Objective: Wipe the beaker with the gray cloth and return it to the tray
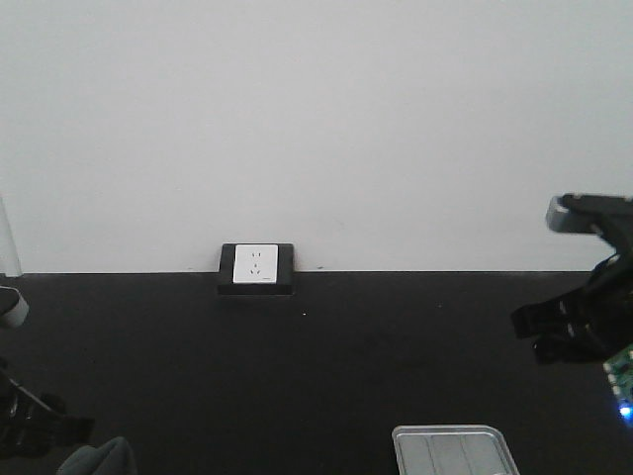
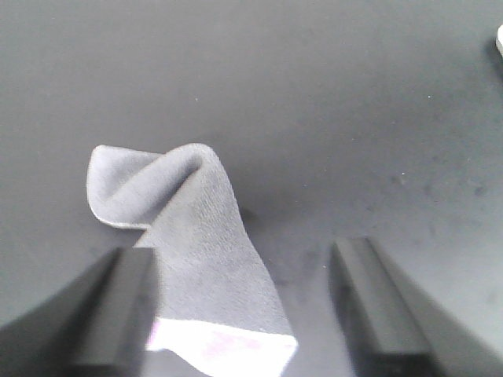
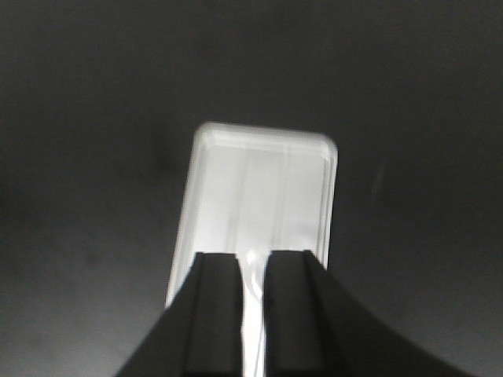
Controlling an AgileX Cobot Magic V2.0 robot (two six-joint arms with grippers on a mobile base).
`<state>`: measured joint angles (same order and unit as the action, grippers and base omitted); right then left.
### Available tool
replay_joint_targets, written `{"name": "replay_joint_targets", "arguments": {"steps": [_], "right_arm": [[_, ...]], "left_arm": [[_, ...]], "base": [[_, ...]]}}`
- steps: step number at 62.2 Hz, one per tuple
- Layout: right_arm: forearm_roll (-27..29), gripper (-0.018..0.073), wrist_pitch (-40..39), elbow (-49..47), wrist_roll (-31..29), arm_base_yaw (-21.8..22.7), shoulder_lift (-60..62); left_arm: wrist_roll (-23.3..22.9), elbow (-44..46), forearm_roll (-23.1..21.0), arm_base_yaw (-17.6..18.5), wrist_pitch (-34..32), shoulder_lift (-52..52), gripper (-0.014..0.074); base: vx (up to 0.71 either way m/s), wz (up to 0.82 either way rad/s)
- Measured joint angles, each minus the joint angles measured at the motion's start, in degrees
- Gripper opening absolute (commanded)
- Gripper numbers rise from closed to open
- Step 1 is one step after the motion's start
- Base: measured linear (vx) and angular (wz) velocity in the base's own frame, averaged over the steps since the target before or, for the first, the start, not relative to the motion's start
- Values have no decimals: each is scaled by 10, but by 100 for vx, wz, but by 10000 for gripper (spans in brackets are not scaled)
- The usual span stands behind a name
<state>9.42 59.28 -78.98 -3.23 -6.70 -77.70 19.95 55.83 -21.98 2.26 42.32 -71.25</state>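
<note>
Left end effector (image 2: 247,302) spread wide above the crumpled gray cloth (image 2: 185,236) on the black counter (image 2: 314,94) near its front left corner; right end effector (image 3: 252,294) pinching a thin clear glass beaker (image 3: 251,314) over the pale rectangular metal tray (image 3: 259,196) at the front edge.

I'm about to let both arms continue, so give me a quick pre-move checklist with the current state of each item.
1. Left gripper open above the gray cloth: ok.
2. Cloth actually gripped: not ok, jaws apart.
3. Right gripper above the tray: ok.
4. Beaker held in the right jaws: cannot tell; something clear glints between them.
5. Table between the arms clear: ok.
</note>
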Motion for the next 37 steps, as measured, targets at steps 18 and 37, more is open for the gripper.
{"name": "replay_joint_targets", "arguments": {"steps": [18, 37], "right_arm": [[2, -13, -9, 0, -23, 0, 80], [30, -12, -8, 0, -23, 0, 80]], "left_arm": [[60, -16, -65, 0, -81, 138, -9], [71, -73, -84, 0, -129, 259, -7]], "base": [[0, 0], [0, 0]]}}
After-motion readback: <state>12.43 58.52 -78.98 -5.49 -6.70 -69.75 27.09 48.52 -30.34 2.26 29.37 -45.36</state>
